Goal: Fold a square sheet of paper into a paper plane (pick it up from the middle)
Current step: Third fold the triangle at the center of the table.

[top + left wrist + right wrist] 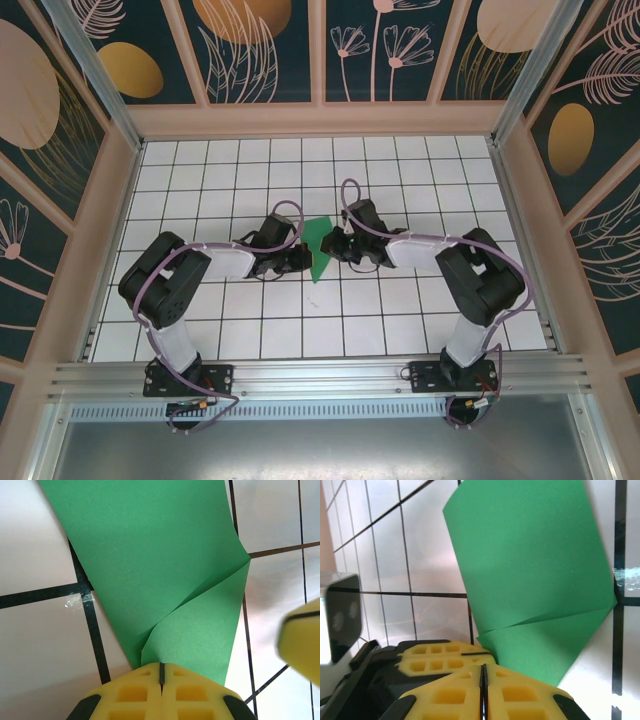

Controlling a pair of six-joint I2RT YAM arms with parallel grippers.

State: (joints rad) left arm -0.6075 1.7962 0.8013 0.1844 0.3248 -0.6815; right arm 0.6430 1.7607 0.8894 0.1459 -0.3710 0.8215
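the folded square sheet of paper (318, 252) lies between both arms, long axis near-to-far, its left edge pinched by the left gripper (161, 666), while the right gripper (482, 667) is pressed together at its right edge, hold unclear.

No legible txt, labels or nos. on anything.

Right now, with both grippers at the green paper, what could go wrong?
1. The left gripper looks shut on the edge of the square sheet of paper, beside a loose, uncreased fold: a pull may slip or tear it.
2. The right gripper, shut, sits very close: the two could collide.
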